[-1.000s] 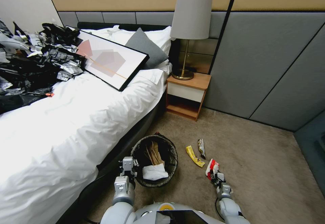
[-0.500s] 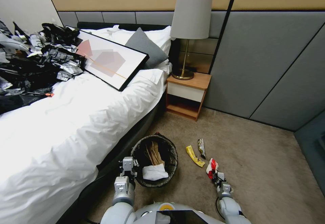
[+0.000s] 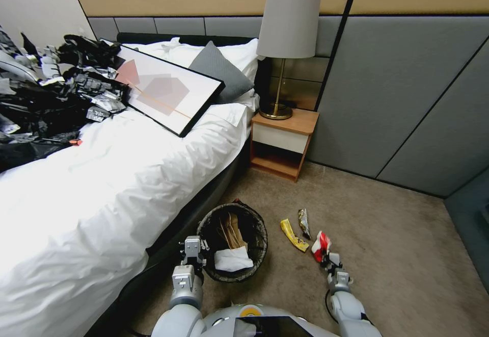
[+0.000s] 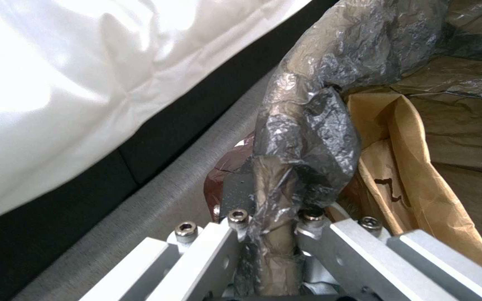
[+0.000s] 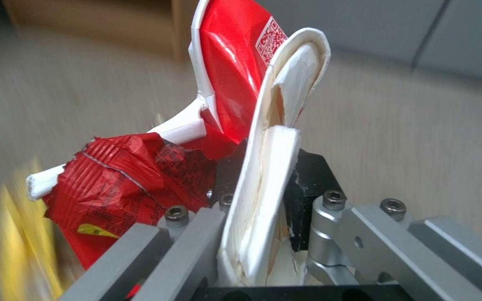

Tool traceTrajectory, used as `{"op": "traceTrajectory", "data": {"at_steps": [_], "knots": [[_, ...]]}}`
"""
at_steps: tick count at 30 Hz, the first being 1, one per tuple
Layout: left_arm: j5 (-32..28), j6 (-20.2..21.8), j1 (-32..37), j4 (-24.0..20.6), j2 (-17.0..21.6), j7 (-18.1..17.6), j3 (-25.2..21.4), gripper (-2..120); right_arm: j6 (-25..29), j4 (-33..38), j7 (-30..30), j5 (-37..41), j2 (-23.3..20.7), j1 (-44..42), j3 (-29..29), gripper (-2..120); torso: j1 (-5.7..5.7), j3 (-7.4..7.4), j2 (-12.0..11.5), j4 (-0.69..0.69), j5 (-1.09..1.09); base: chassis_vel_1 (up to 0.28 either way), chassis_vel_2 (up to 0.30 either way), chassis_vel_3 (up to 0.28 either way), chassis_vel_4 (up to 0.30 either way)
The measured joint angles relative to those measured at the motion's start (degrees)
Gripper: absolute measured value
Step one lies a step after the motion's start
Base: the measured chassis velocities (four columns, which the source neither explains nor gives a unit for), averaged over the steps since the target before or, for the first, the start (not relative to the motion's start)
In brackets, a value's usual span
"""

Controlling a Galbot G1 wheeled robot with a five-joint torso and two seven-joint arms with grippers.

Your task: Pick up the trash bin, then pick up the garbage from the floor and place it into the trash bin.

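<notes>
Bed [image 3: 102,174] takes up the robot's left side, white sheet hanging over the dark frame. Left gripper [image 3: 192,249] sits just beside it, fingers clamped tight on the bag-wrapped rim of the trash bin [image 3: 257,235]; the left wrist view shows the black liner [image 4: 308,138] pinched between the pads. Bin holds a brown paper bag [image 3: 230,230] and a white paper scrap [image 3: 232,259]. Right of the bin, on the carpet [image 3: 387,245]: yellow wrapper [image 3: 293,235], with the silvery wrapper [image 3: 304,223] just beside it. Further right, right gripper [image 3: 328,262] is closed on the red-and-white paper pack [image 3: 320,245]; right wrist view shows the crumpled pack [image 5: 224,108] squeezed between the fingers.
</notes>
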Motion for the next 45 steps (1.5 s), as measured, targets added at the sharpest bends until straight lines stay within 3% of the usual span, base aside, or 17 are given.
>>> {"op": "traceTrajectory", "data": {"at_steps": [6,7,10,15,23,26,45], "knots": [[0.0,0.0,0.2,0.9,0.1,0.0,1.3,0,3.2,20.5,-4.9,3.0,0.6,-3.2,-3.7,8,0.0,0.0,0.0,0.0,-0.02,0.0,0.0,0.0,0.0],[0.0,0.0,0.2,0.9,0.1,0.0,1.3,0,3.2,20.5,-4.9,3.0,0.6,-3.2,-3.7,8,0.0,0.0,0.0,0.0,-0.02,0.0,0.0,0.0,0.0],[0.5,0.0,0.4,1.3,0.1,0.0,2.1,0,5.2,29.2,-10.4,2.4,0.6,-4.4,-7.1,8,0.0,-0.01,0.0,0.0,-0.02,0.0,0.0,0.0,0.0],[0.7,-0.1,0.4,1.4,0.1,0.0,2.3,0,6.8,34.1,-15.8,1.5,-0.7,-5.7,-11.8,8,-0.01,-0.01,0.0,0.0,-0.01,0.0,0.0,0.0,0.0],[1.6,-0.2,0.7,1.6,0.3,0.0,3.3,0,10.7,30.3,-28.5,1.8,-3.5,-5.5,-18.5,8,-0.01,-0.01,0.0,0.0,0.0,0.0,0.0,0.0,0.0],[1.8,-0.2,0.8,1.7,0.3,0.1,3.6,0,10.9,28.6,-30.0,1.3,-3.7,-5.3,-20.4,8,-0.01,-0.01,0.0,0.0,0.0,0.0,0.0,0.0,0.0],[1.9,-0.3,0.4,1.6,0.4,0.2,3.9,0,15.9,17.6,-31.4,-2.3,-3.3,-6.7,-22.7,7,-0.01,-0.01,0.0,0.0,0.0,0.0,0.0,0.0,0.0]]}}
